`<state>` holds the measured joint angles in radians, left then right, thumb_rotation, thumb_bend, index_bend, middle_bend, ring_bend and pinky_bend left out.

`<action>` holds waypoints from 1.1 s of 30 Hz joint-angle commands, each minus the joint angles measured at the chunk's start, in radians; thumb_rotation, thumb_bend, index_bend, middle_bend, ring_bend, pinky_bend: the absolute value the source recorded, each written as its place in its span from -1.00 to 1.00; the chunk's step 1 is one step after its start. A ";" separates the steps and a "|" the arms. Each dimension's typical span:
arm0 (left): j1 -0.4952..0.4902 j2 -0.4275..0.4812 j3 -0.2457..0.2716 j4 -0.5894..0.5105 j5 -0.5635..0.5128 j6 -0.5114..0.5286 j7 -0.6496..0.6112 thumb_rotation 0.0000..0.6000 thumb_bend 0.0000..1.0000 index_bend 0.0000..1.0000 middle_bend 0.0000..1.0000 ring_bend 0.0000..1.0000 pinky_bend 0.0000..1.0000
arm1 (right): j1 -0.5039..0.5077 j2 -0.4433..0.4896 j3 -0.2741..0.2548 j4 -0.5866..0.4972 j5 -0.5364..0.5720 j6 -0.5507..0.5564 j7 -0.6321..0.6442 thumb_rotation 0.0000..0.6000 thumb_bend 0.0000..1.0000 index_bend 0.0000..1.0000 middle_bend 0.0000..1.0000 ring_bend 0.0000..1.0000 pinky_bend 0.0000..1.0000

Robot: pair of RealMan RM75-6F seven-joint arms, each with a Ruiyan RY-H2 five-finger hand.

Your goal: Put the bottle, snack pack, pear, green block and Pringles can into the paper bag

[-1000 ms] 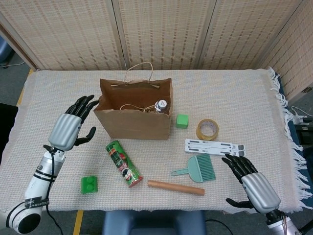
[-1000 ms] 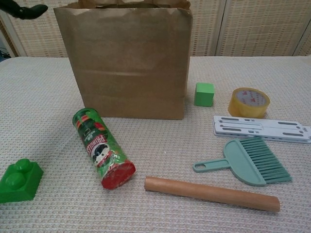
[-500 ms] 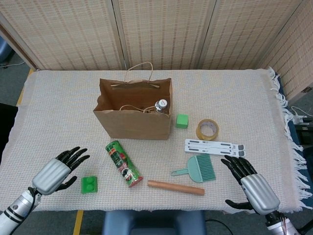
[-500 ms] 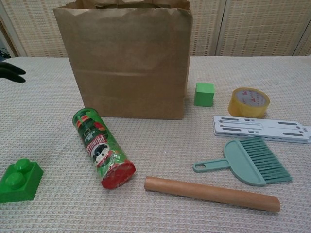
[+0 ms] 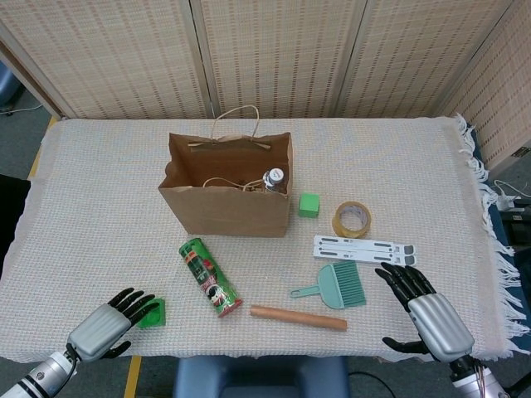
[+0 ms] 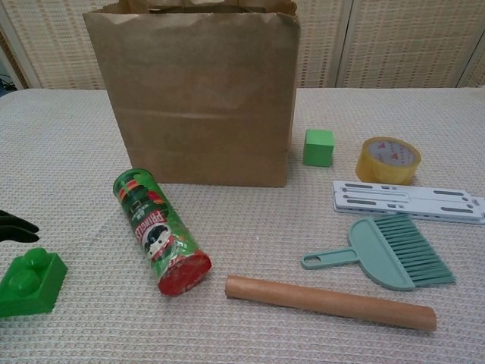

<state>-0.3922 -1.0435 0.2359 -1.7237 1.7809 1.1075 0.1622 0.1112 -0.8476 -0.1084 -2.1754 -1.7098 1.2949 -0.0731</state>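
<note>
our left hand [image 5: 106, 327], fingers spread and empty, hovered over the green block [image 5: 153, 313] at the table's near-left edge, fingertips just reaching it; the right hand [image 5: 431, 319], also loose, sat far off.

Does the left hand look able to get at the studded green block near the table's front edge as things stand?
Probably yes: the left hand hovers open right at the studded green block, with nothing between them; the Pringles can lies clear to its right.
</note>
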 commanded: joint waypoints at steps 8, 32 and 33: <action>-0.014 -0.063 -0.046 -0.008 -0.073 -0.068 0.063 1.00 -0.32 -1.00 -1.00 -1.00 -0.90 | 0.002 -0.002 0.002 0.000 0.007 -0.003 -0.003 1.00 -0.99 -1.00 -1.00 -1.00 -1.00; -0.002 -0.175 -0.067 0.118 -0.187 -0.119 0.075 1.00 -0.09 -0.66 -0.77 -0.81 -0.39 | 0.001 0.001 0.003 0.001 0.005 0.003 0.003 1.00 -0.99 -1.00 -1.00 -1.00 -1.00; 0.001 -0.177 -0.066 0.124 -0.184 -0.113 0.074 1.00 -0.01 -0.50 -0.64 -0.68 -0.25 | 0.001 0.001 0.003 0.001 0.005 0.003 0.003 1.00 -0.99 -1.00 -1.00 -1.00 -1.00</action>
<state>-0.3963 -1.2162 0.1683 -1.6060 1.5943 0.9881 0.2410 0.1126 -0.8468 -0.1057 -2.1740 -1.7044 1.2976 -0.0700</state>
